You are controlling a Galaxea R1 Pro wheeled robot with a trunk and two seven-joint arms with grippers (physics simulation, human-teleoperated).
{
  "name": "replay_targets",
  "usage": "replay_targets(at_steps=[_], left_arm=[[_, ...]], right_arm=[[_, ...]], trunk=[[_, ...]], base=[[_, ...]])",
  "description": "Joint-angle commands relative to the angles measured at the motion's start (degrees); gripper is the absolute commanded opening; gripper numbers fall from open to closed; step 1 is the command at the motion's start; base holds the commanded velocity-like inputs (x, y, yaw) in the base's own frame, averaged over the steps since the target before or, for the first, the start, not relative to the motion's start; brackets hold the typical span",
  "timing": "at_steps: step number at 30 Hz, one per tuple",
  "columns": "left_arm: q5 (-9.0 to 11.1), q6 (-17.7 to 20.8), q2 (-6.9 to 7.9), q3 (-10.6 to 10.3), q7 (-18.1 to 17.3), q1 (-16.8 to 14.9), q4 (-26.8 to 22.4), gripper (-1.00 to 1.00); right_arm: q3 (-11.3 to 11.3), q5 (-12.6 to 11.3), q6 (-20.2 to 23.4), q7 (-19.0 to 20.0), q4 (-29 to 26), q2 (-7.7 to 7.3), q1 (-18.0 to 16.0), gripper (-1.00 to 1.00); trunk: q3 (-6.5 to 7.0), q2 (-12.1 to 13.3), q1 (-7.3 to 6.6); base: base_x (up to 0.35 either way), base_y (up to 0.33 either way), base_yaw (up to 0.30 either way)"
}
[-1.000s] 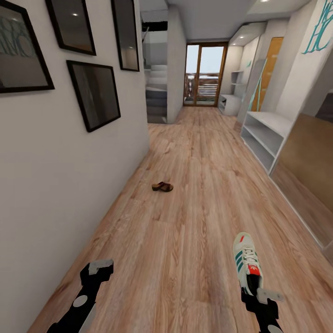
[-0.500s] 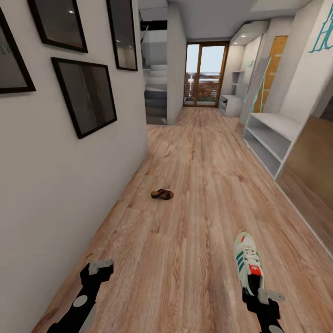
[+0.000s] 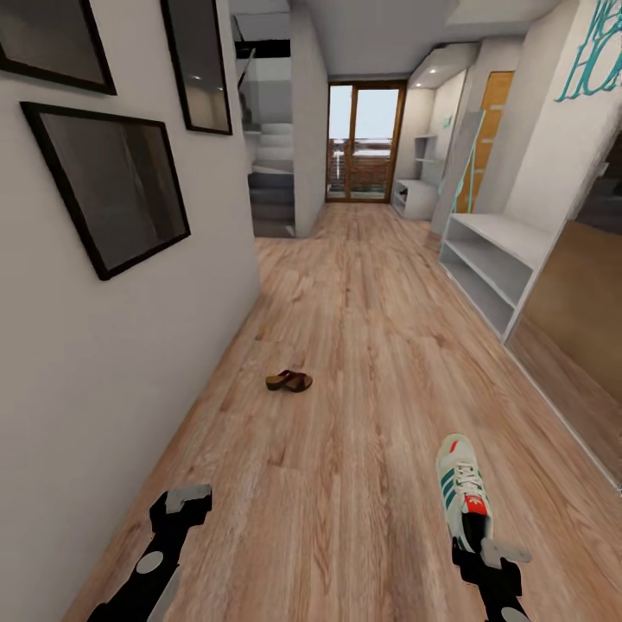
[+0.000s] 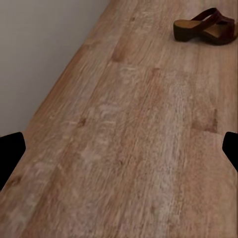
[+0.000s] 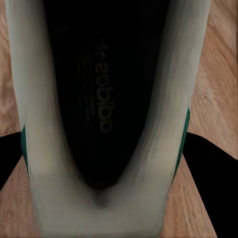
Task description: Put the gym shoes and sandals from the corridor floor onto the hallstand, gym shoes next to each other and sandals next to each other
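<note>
One gym shoe (image 3: 462, 492) sits in the right pincer (image 3: 489, 557), held by its heel so it can ride to the hallstand (image 3: 488, 259). A brown sandal (image 3: 289, 380) waits on the corridor floor (image 3: 363, 345). The left pincer (image 3: 186, 499) is wide and empty.

Matt wood-grain corridor floor (image 3: 363, 345), brown leather-look sandal (image 3: 288, 381), smooth white gym shoe (image 3: 461, 489) with dark printed insole.

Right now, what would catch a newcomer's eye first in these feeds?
The white gym shoe with green stripes, held at its heel by the right end effector. Next, a lone brown sandal on the corridor floor near the left wall, and the white hallstand along the right.
</note>
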Motion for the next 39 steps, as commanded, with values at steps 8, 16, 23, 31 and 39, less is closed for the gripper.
replay_targets(at_steps=[8, 16, 23, 31, 39], left_arm=[[0.1, -0.2, -0.01, -0.1, 0.1, 0.1, 0.0, 1.00], [0.1, -0.2, -0.07, -0.2, 0.1, 0.1, 0.0, 1.00], [-0.3, -0.2, -0.11, -0.3, 0.1, 0.1, 0.0, 1.00], [-0.6, -0.1, -0.41, -0.7, 0.0, 0.1, 0.0, 1.00], [-0.6, 0.0, -0.52, -0.9, 0.0, 0.0, 0.6, 1.00]], right_arm=[[0.1, -0.5, -0.2, 0.3, -0.2, 0.05, 0.0, -1.00], [0.2, -0.4, 0.5, 0.6, -7.7, -1.16, -0.1, -1.00], [0.2, -0.3, 10.7, 2.6, -21.1, -2.62, -2.9, -1.00], [0.2, -0.6, 38.1, 10.7, -32.2, -2.77, -14.5, -1.00], [-0.1, -0.5, 41.8, 14.3, -33.0, -3.85, -16.8, -1.00]], trunk=[[0.02, 0.0, 0.02], [0.02, 0.0, 0.02], [0.02, 0.0, 0.02], [0.02, 0.0, 0.02], [0.02, 0.0, 0.02]], base=[[0.340, 0.072, -0.035], [0.340, 0.058, -0.003], [0.340, 0.010, 0.000], [0.340, 0.001, 0.000], [0.340, 0.000, 0.000]])
